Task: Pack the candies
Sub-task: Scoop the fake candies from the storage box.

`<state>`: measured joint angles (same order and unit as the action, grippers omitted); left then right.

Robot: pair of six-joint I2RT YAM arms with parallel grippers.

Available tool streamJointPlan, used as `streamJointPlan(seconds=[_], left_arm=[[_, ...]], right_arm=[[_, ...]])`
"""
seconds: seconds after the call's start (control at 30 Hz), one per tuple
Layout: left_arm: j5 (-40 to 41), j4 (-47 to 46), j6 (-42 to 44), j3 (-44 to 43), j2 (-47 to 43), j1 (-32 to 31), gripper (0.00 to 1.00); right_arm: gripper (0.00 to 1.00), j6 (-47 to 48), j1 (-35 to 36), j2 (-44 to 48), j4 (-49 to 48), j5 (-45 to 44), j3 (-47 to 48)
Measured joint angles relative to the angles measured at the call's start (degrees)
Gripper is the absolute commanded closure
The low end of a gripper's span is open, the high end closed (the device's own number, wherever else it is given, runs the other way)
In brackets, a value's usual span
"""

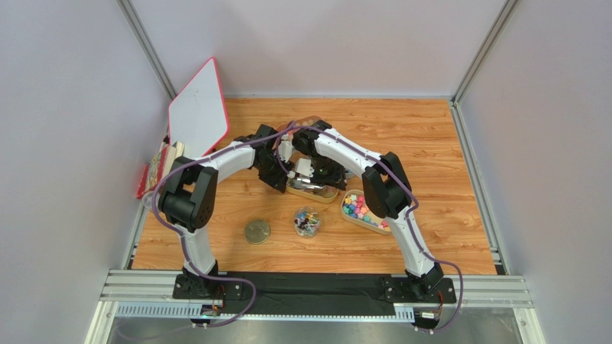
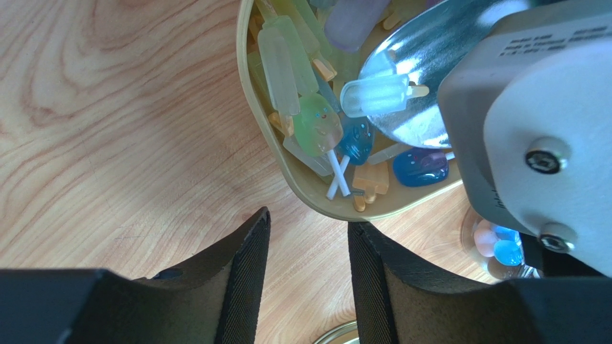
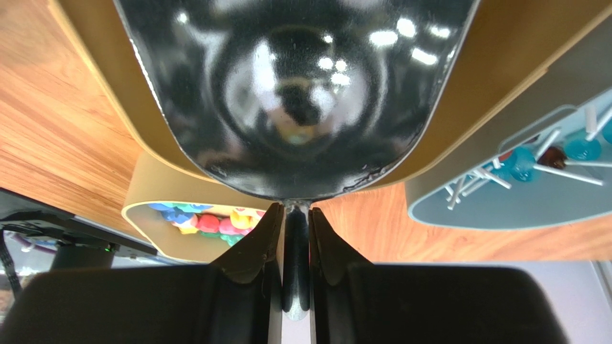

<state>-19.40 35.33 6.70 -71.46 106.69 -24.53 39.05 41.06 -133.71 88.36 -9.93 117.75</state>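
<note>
Translucent lolly-shaped candies [image 2: 316, 123] in pale green, blue and orange are heaped in a tan oval tray [image 2: 391, 208]; one pale blue piece [image 2: 377, 94] is carried on a metal scoop [image 2: 431, 64]

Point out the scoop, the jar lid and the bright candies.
scoop [image 3: 294, 93], right wrist view, middle of its bowl
jar lid [image 1: 257, 231], top view, centre of disc
bright candies [image 1: 357, 208], top view, middle of heap
</note>
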Motion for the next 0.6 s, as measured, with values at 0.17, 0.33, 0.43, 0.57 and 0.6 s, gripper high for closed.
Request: streamJointPlan(seconds=[0.17,0.33,0.43,0.57,0.6], left_arm=[[-0.3,0.9,0.3,0.0,-0.3,0.0,0.48],[-0.4,3.1,1.0,-0.1,-1.4,0.0,0.48],[-0.2,4.2,1.3,-0.1,-2.1,0.3,0.48],[0.4,5.7,2.0,-0.4,-3.5,0.8,0.47],[0.7,5.9,2.2,-0.4,-3.9,0.9,0.47]], right_arm=[[1.0,0.4,-1.0,2.0,-2.6,3.3,-3.1],[1.0,0.5,-1.2,3.0,-3.5,6.1,-4.5],[1.0,0.7,-1.1,3.0,-3.6,7.8,-4.3],[1.0,1.1,-1.1,3.0,-3.5,8.9,-3.2],[1.0,1.2,-1.1,3.1,-3.6,9.3,-3.1]])
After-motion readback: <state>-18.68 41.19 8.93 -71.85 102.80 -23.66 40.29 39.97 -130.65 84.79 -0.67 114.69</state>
